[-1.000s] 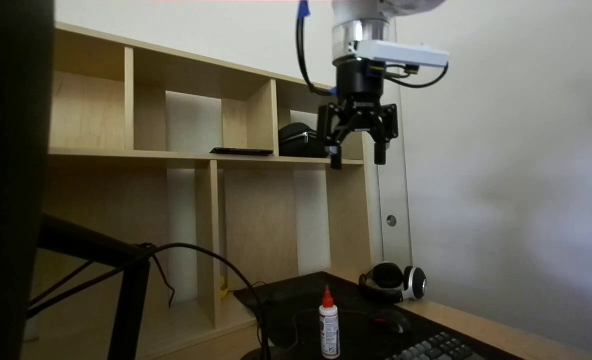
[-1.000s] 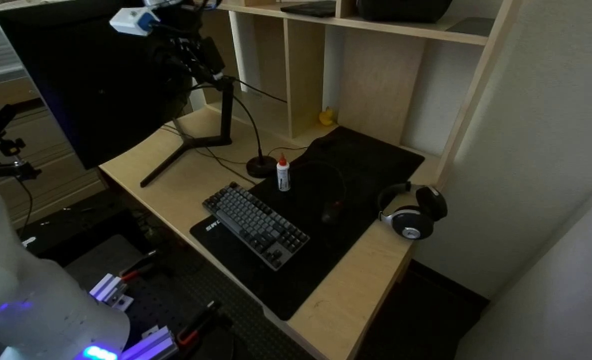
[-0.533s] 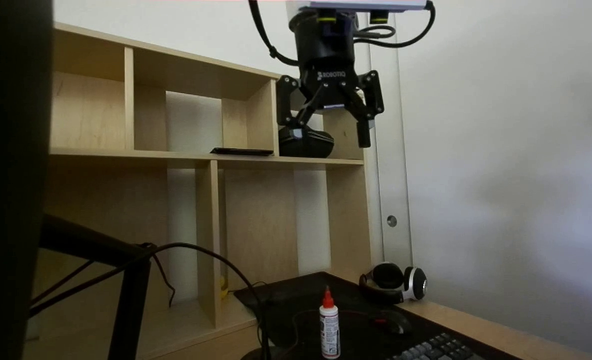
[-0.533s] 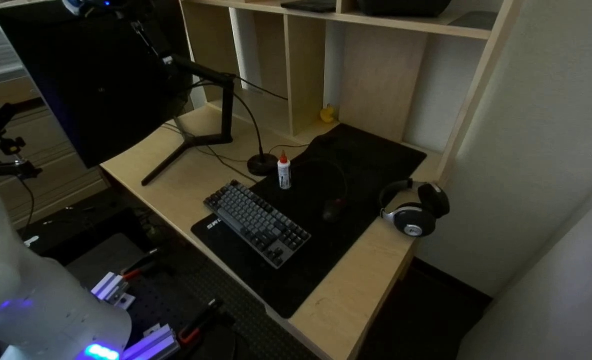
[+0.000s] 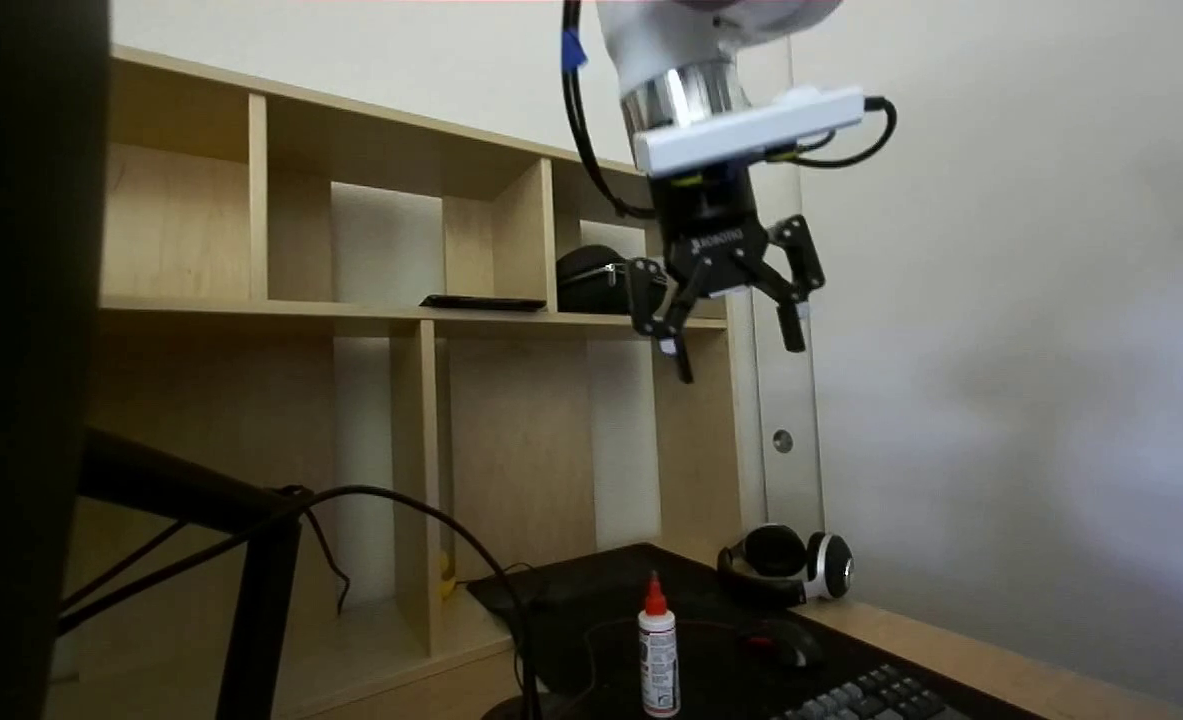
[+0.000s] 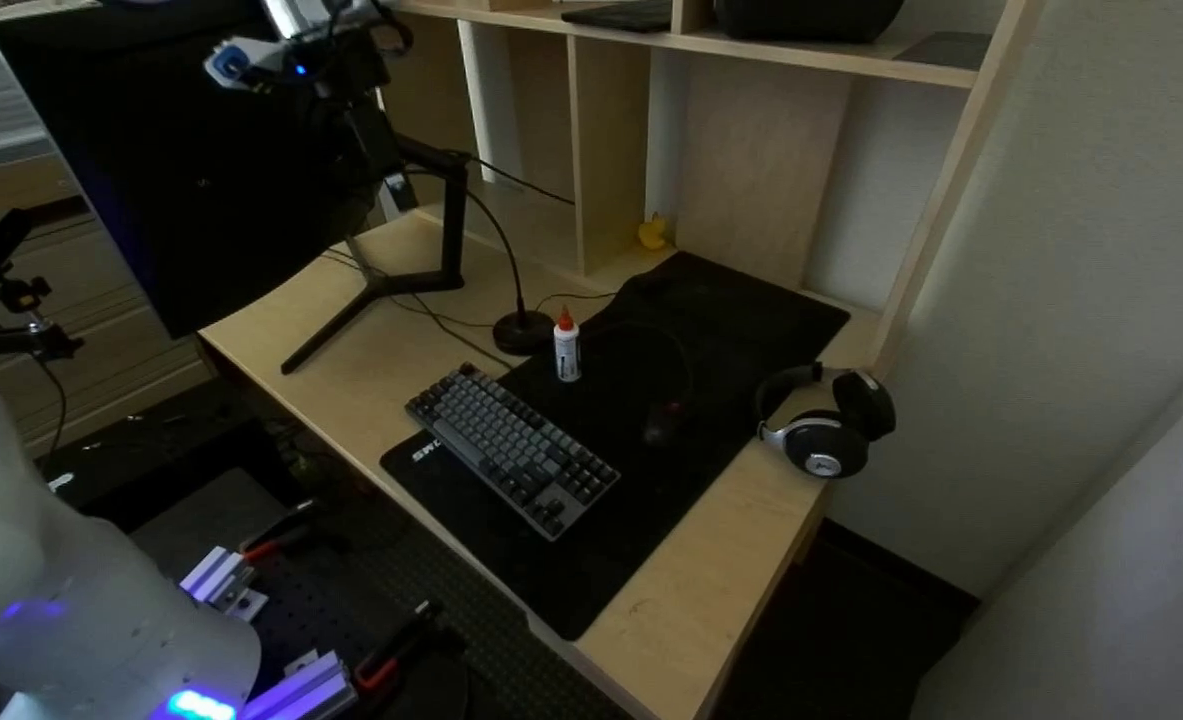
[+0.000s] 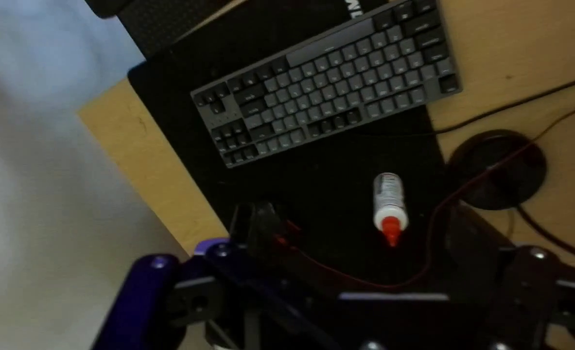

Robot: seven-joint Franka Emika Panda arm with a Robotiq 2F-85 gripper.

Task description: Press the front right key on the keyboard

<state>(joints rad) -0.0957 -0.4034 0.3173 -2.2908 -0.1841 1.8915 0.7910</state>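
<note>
While aloft, end effector (image 5: 741,364) widely agape

Arm (image 5: 684,92) aslant, jaws downward and wide apart

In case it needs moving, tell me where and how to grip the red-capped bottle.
I'd take the bottle around its white body, below the red cap, coming down from above with the gripper open. It stands upright, the body is nearly straight-sided and the cap tapers. Lean toward the mouse, since the round black base sits opposite.
</note>
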